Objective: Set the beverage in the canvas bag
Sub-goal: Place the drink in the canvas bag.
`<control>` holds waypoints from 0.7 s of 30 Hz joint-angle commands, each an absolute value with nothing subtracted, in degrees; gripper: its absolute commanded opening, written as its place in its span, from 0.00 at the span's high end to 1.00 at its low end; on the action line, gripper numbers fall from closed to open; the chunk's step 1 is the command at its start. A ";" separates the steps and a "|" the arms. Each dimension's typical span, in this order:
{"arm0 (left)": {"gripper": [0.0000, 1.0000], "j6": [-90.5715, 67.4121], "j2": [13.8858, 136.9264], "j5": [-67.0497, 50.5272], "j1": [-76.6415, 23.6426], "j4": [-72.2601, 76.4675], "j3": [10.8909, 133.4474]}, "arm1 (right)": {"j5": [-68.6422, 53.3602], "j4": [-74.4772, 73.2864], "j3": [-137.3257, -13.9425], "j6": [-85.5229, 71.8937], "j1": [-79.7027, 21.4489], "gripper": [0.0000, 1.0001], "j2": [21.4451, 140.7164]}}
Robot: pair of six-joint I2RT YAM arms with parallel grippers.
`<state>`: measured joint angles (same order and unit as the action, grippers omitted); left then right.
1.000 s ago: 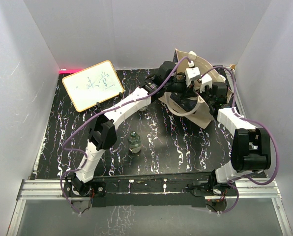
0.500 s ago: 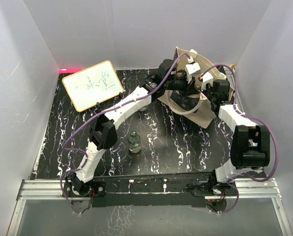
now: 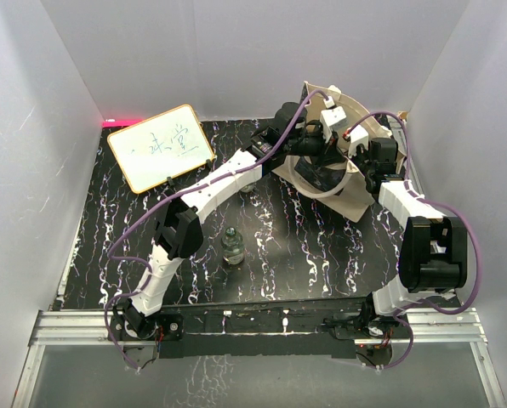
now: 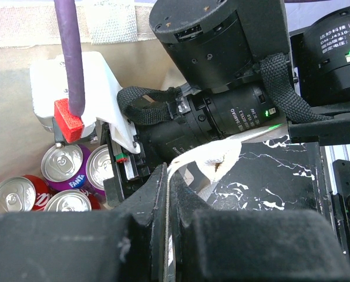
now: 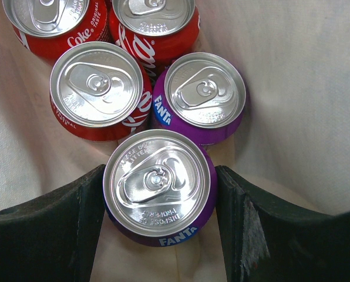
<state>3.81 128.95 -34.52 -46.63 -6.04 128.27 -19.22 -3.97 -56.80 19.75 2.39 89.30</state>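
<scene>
The beige canvas bag [image 3: 356, 202] stands at the back right of the table. My left gripper [image 3: 308, 155] [image 4: 167, 200] is shut on the bag's rim, which runs between its jaws. My right gripper [image 5: 159, 194] reaches down inside the bag [image 5: 292, 70]. Its fingers [image 5: 57, 235] sit against both sides of a purple Fanta can [image 5: 159, 188] resting upright on the bag's floor. A second purple Fanta can [image 5: 204, 97] and three red Coke cans [image 5: 98, 88] stand just beyond it. The cans also show in the left wrist view [image 4: 63, 163].
A small clear bottle [image 3: 232, 246] stands on the black marbled table [image 3: 304, 246] in front of the left arm. A whiteboard [image 3: 162, 146] lies at the back left. The right wrist's camera body [image 4: 222, 41] takes up only a small part of the bag's mouth. White walls enclose the table.
The right arm held almost still. The left arm kept its grip on the bag's rim.
</scene>
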 commanded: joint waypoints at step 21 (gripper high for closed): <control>0.82 9.12 107.67 -50.79 -39.99 7.50 119.63 | -34.64 -17.66 -66.93 20.35 3.43 0.92 87.64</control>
<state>5.54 121.36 -44.99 -43.31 -0.71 120.29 -27.53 -16.12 -63.00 20.71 3.11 89.06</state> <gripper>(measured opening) 0.136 0.685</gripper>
